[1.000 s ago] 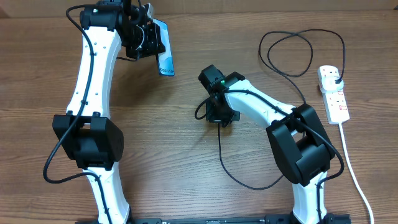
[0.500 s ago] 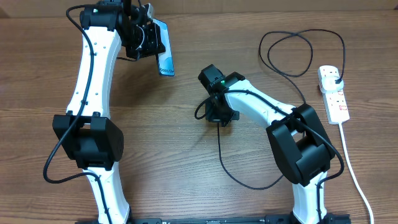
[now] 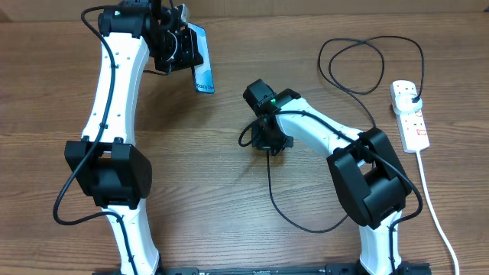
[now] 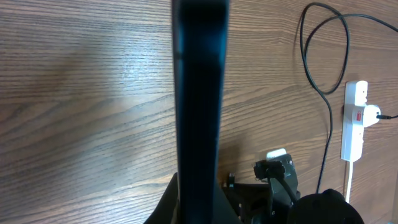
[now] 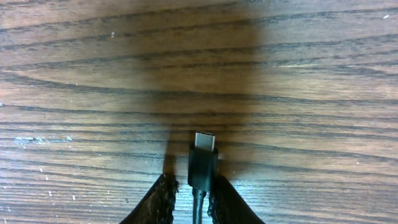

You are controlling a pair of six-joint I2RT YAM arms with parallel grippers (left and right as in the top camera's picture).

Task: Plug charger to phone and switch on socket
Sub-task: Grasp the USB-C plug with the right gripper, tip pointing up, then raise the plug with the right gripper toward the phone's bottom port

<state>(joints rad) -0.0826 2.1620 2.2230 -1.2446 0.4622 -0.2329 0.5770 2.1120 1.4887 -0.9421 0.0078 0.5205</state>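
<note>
Far left: left claw [image 3: 186,47] clamped shut on phone [image 3: 203,75]. Mid-scene: right claw [image 5: 194,198] barely open, fingers straddling charger [image 5: 203,160] tip flat on table [image 5: 323,68]; whether it grips, cannot tell.

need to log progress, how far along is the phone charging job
Done: the plug already sits in the socket. In hand: the left gripper holds the phone, and the right gripper is still part open around the charger's connector end, well apart from the phone. Left: push the connector into the phone, then switch the socket on; its switch position is too small to read.
</note>
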